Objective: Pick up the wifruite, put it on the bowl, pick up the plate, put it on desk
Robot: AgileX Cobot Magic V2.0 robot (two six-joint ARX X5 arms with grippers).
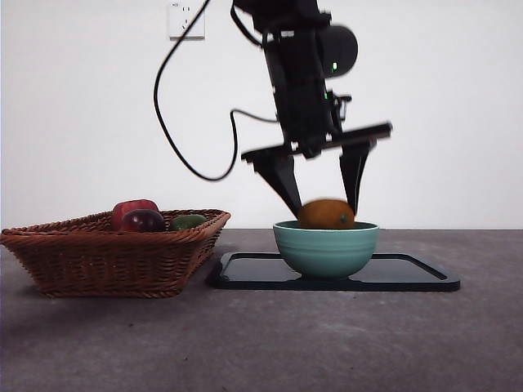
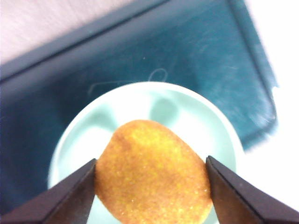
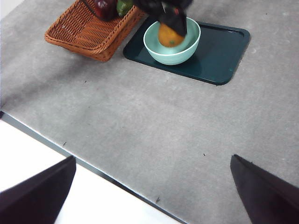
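Right now the left gripper hangs directly over the teal bowl, its two black jaws clamped on either side of the wifruite, and the orange-brown fruit sits just at rim height, its lower part dipping inside the bowl. From the left wrist view the wifruite fills the gap between the jaws, with the bowl's pale interior ringed all around it, so the line-up looks good. The bowl stands on a dark rectangular tray, which rests on the desk. Off to the side, a wicker basket holds a red apple, a dark purple-red fruit and something green. The right gripper waits well back near the desk's edge, jaws wide apart and holding nothing. So, the lift of the fruit out of the bowl looks just begun, with the tray lift to follow. The risks? If the jaws part while the fruit is this high, it could bounce or roll against the bowl wall and nudge the bowl across the smooth tray. A jaw tip might also catch the rim as it rises and tip the bowl. And when the tray is lifted later, the bowl could slide if the tray tilts.
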